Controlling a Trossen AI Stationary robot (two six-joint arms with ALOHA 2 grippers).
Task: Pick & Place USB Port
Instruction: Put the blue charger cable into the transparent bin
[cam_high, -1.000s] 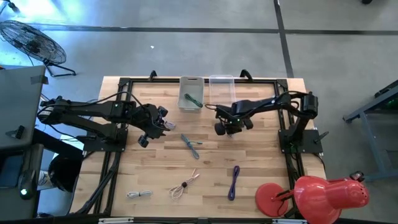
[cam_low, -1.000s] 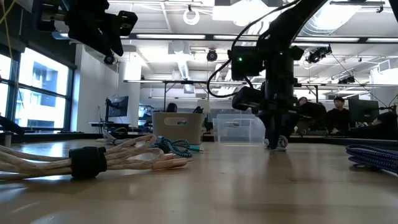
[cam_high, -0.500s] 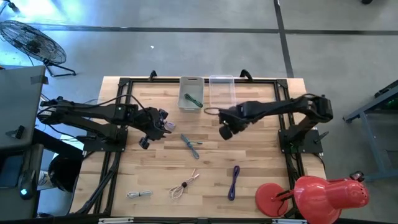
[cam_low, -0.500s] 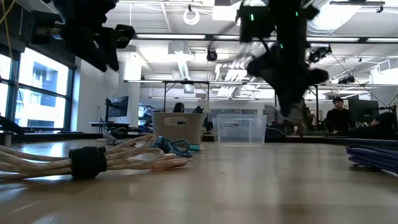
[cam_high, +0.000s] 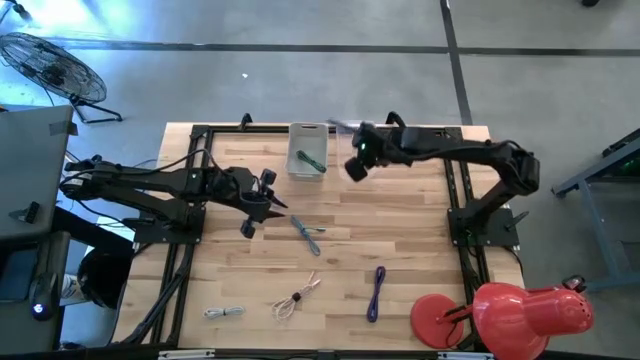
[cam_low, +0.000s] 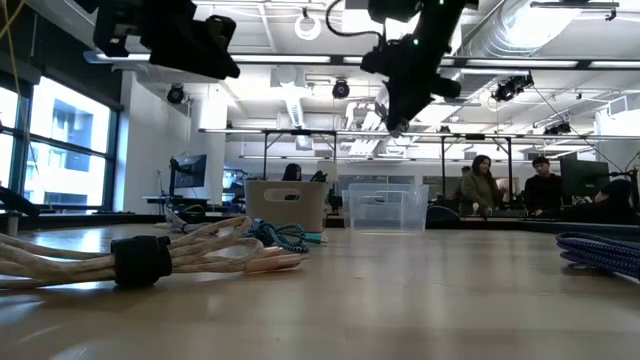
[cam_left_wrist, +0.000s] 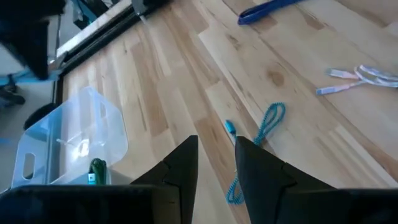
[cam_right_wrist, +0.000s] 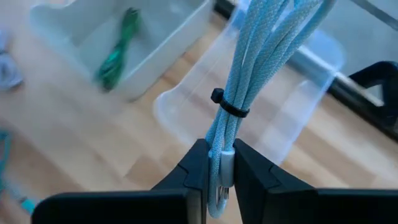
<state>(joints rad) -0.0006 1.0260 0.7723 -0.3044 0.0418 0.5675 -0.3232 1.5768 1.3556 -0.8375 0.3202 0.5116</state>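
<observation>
My right gripper (cam_right_wrist: 221, 168) is shut on a bundled light-blue USB cable (cam_right_wrist: 239, 87) tied with a black band. It is raised over the clear bin (cam_high: 356, 140) at the table's far edge. Next to that bin stands a white bin (cam_high: 307, 150) with a green cable (cam_high: 312, 160) inside. My left gripper (cam_left_wrist: 216, 146) hovers open, with a narrow gap, above the wood just left of a teal cable (cam_high: 308, 230) that lies flat on the table, and touches nothing. My right gripper pinches the light-blue cable bundle at its plug end (cam_right_wrist: 221, 163) between the two fingers. The bundle runs on along the fingers and out past their tips. It is lifted clear of the table, above the clear bin (cam_right_wrist: 298, 106).
A beige cable (cam_high: 296, 296), a purple cable (cam_high: 376, 291) and a white cable (cam_high: 224, 312) lie near the table's near edge. A red lamp (cam_high: 500, 312) stands at the near right corner. Bare wood lies between the two arms.
My right gripper has risen from the middle of the table and swung toward the far edge, carrying the light-blue cable clear of the wood to above the clear bin. My left gripper has shifted a little to the right, toward the teal cable, and turned.
</observation>
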